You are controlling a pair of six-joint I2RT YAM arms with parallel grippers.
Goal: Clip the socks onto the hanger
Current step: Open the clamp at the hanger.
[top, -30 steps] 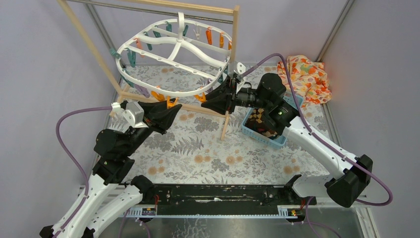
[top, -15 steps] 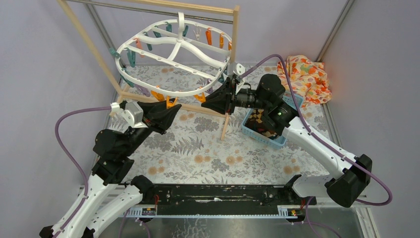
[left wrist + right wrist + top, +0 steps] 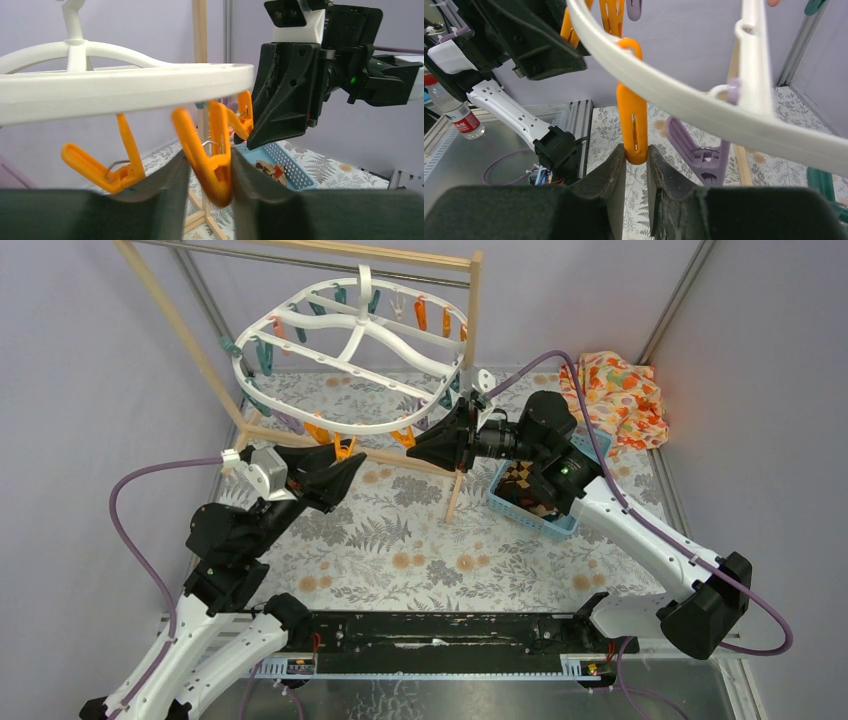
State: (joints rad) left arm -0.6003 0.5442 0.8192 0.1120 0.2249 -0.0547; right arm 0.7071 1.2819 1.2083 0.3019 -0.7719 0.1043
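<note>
The white oval hanger [image 3: 350, 350] hangs from the wooden rack, with pegs dangling from its rim. My left gripper [image 3: 350, 462] is under the near rim; the left wrist view shows it [image 3: 208, 152] opening, with an orange peg [image 3: 215, 175] between its pads. My right gripper [image 3: 415, 452] is at the near-right rim; the right wrist view shows it [image 3: 636, 149] shut on the lower tip of another orange peg [image 3: 632, 120]. A brown checked sock [image 3: 520, 480] lies in the blue basket [image 3: 545, 520]. The magenta striped sock is out of view.
The wooden rack's post [image 3: 472, 330] and base rail [image 3: 430, 465] stand right by both grippers. An orange floral cloth [image 3: 615, 395] lies at the back right. A purple peg [image 3: 704, 155] and a second orange peg [image 3: 107, 170] hang beside the ones at my grippers.
Almost nothing: the left arm has shifted very slightly to the left. Both grippers stay at the hanger's near rim.
</note>
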